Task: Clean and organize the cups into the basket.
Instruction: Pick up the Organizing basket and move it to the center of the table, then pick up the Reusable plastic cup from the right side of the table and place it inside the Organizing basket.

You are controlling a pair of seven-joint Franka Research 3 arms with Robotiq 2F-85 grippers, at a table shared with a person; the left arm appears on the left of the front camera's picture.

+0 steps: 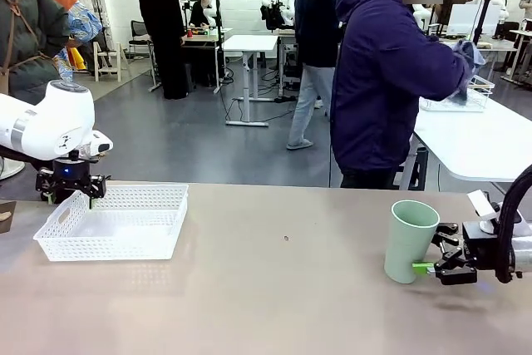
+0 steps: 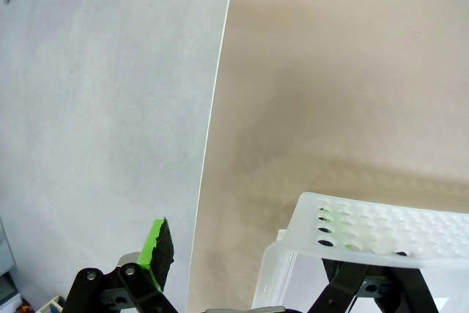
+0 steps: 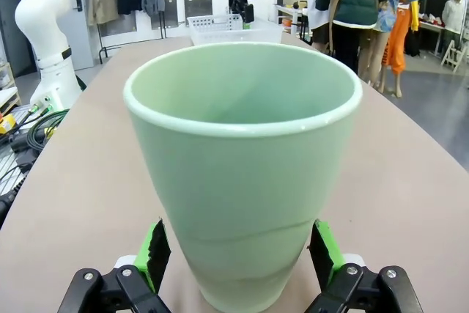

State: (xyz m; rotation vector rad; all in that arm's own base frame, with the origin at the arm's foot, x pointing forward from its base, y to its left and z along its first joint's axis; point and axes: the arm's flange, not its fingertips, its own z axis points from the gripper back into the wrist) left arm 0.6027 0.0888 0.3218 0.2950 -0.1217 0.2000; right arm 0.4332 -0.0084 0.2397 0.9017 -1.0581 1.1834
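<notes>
- The right claw (image 1: pixel 429 266) stood open low over the table (image 1: pixel 274 297), near its right end, its jaws either side of the cup (image 1: pixel 410 240) close to the base.
- In the right wrist view the claw (image 3: pixel 239 258) had one green pad (image 3: pixel 155 253) on each flank of the cup (image 3: pixel 242 159). The pads sat just beside the wall, and whether they touched it could not be told.
- The cup was a pale mint green tumbler, matte, tapered and without a handle, wider at the mouth than at the foot. It had a smooth rounded rim and a faint ring round the lower body.
- It stood upright on the table, mouth up, and its inside looked empty.
- The left claw (image 1: pixel 71 191) was open as well, pointing down at the basket's (image 1: pixel 108 248) far left corner.
- From the left wrist the claw (image 2: pixel 253 263) straddled that corner. One finger (image 2: pixel 157 254) was outside, over the table edge and the grey floor, and the other showed dimly through the basket (image 2: pixel 366 225) wall.
- The basket was white, shallow and rectangular, with small-hole lattice sides and a handle cut-out in its end. It sat on the table's left part, well apart from the cup.
- A person (image 1: pixel 378 89) in a dark blue jacket stood beyond the far edge, turned toward another white table.
</notes>
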